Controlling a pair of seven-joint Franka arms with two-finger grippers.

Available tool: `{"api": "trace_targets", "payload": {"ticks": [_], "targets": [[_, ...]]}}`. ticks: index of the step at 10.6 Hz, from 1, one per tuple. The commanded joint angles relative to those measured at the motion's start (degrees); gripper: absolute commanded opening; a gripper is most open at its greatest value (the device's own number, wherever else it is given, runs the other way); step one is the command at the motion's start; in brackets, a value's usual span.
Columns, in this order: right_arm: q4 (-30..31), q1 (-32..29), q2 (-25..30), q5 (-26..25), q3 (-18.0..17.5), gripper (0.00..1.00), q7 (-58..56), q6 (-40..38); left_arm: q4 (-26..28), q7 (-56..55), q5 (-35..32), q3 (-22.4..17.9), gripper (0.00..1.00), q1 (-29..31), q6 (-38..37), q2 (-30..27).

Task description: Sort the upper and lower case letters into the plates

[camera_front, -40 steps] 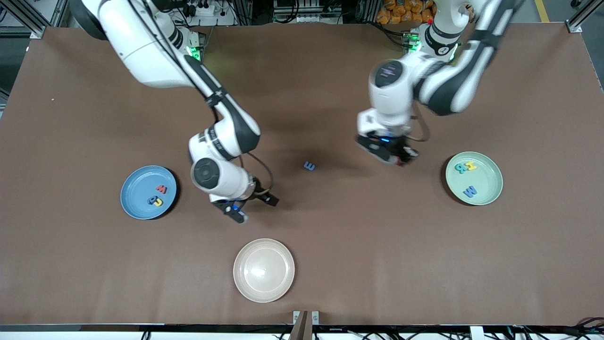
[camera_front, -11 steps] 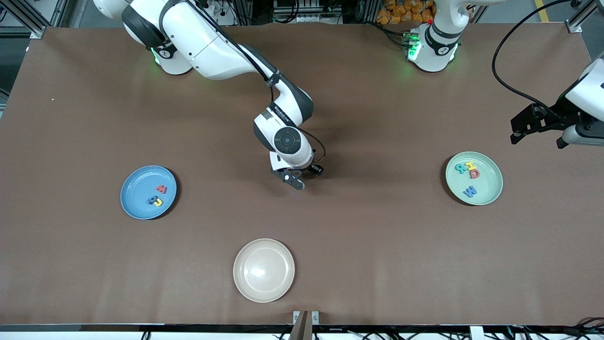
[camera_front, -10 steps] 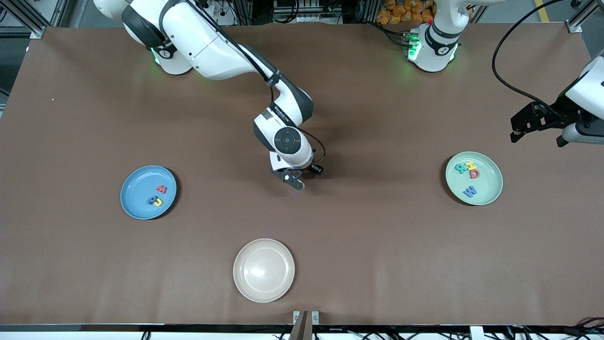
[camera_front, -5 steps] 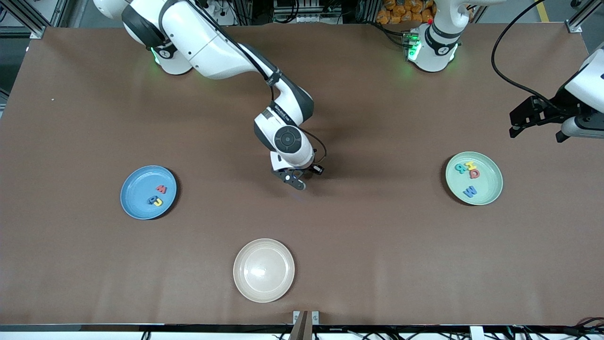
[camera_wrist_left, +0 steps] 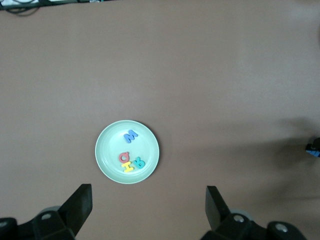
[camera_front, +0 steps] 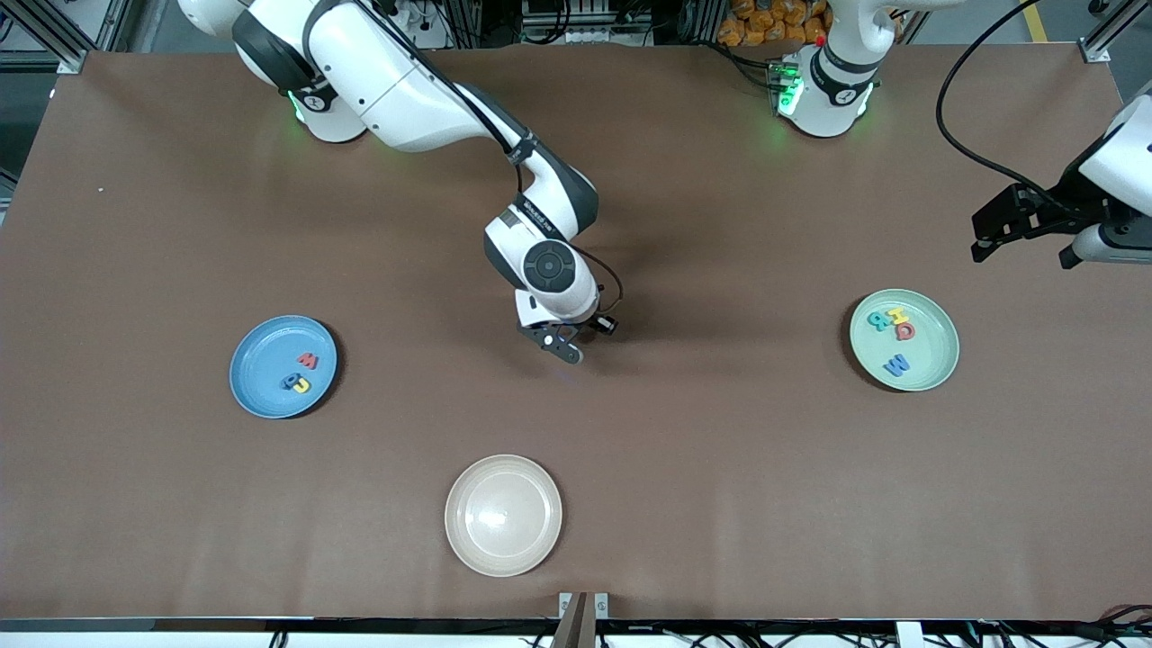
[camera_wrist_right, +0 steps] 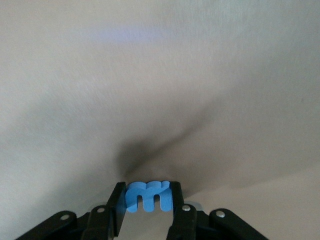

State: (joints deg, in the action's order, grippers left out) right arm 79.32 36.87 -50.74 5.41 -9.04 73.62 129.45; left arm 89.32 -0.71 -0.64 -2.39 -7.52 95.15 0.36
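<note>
Right gripper (camera_wrist_right: 146,210) clamped edge-on across blue letter (camera_wrist_right: 147,195) (light, thin, likely foam; gentle squeeze suffices), left gripper (camera_wrist_left: 148,206) spread wide, waiting.

Surface: my brown table (camera_front: 720,468), matte covering, fills nearly the whole front frame edge to edge.

Directly on it, three round plates, all flat and upright:
- blue plate (camera_front: 261,355), mid-height of the frame, toward my right arm's end.
- mint green plate (camera_front: 931,355), about the same height in the frame, toward my left arm's end, well apart from the blue one.
- cream plate (camera_front: 503,515), lower middle of the frame, nearest the front camera, roughly between the other two sideways.

Upper edge of the frame: my right arm's base (camera_front: 324,121) and my left arm's base (camera_front: 823,99) stand on the covering.

One small white speck (camera_front: 100,190), upper part of the frame, at my right arm's end.
</note>
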Motion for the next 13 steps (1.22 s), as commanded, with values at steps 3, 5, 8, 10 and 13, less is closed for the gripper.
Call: {"api": "trace_targets", "payload": {"ticks": [3, 5, 8, 10, 13], "targets": [[-3.6, -11.7, 5.0, -0.1, -2.0, 0.00, -3.6, -13.6, -0.8, -1.9, 1.4, -0.6, 1.00, 0.6, -3.6, -0.2], [-3.6, -19.3, 6.7, -0.3, -1.9, 0.00, -9.9, -15.6, -0.9, -2.1, 1.5, -0.2, 1.00, 0.5, -4.4, -0.5], [-2.3, -28.1, 6.4, -1.2, 1.6, 0.00, -25.9, -18.0, -0.8, -2.1, 1.5, -0.2, 1.00, 0.5, -4.6, -0.5], [-0.8, -30.2, 7.0, -1.3, 7.3, 0.00, -37.4, -20.7, -0.9, -2.1, 1.5, -0.3, 1.00, 0.5, -4.6, -0.5], [-0.2, -30.5, 7.8, -1.3, 14.7, 0.00, -49.1, -25.0, -0.9, -1.8, 1.4, -0.5, 1.00, 0.5, -4.6, -0.5]]}}
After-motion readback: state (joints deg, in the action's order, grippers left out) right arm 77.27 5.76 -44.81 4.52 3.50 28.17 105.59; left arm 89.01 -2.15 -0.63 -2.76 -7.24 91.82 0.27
